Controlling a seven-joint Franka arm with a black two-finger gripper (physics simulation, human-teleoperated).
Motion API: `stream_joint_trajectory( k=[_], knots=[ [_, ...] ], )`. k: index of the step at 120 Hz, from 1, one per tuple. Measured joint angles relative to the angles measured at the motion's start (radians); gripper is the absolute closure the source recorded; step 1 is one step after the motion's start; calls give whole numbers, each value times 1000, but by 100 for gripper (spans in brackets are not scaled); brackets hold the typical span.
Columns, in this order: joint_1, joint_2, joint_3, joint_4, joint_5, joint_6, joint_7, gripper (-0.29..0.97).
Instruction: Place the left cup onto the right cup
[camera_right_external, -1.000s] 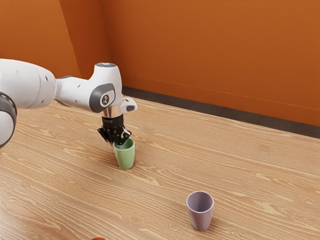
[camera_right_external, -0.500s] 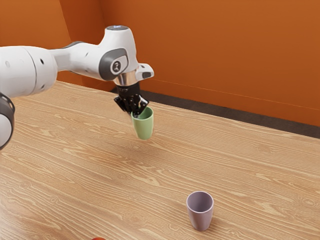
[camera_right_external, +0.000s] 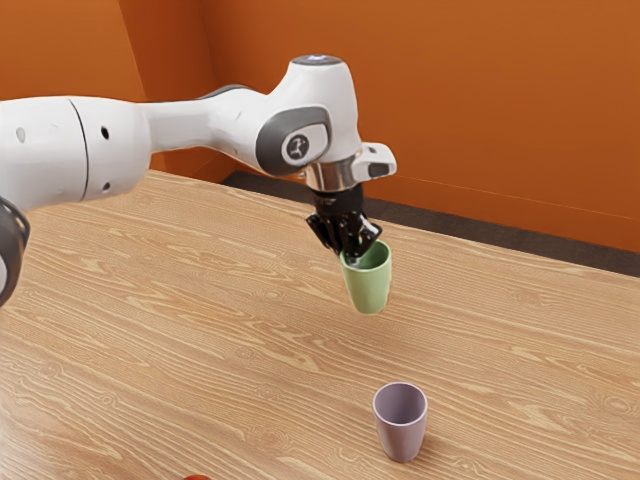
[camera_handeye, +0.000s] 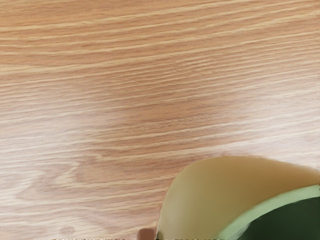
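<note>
A green cup hangs in the air above the wooden table, slightly tilted, with my gripper shut on its rim from above. The lilac cup stands upright on the table, below the green cup and a little toward the exterior view's right, well apart from it. In the wrist view the green cup looms blurred just under my hand, with bare wood grain beyond it.
An orange wall with a dark baseboard runs along the table's far edge. A small red object peeks in at the exterior view's lower edge. Open tabletop lies all around the lilac cup.
My gripper has lifted the green cup off the table and carried it toward the exterior view's right, closer to the lilac cup. The lilac cup has not moved.
</note>
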Motion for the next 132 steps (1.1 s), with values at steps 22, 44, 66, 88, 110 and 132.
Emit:
stream_joint_trajectory(
  k=[22,44,66,88,110,132],
  knots=[
    [0,4,-124,0,53,-3,-65,78],
    [-5,8,-220,-4,99,-4,-135,78],
    [-4,21,-295,-12,138,-5,-207,78],
    [0,30,-304,-16,155,-6,-264,78],
    [5,-47,-298,-117,149,-6,-305,78],
    [11,-146,-298,-213,130,-2,-337,78]
  ],
)
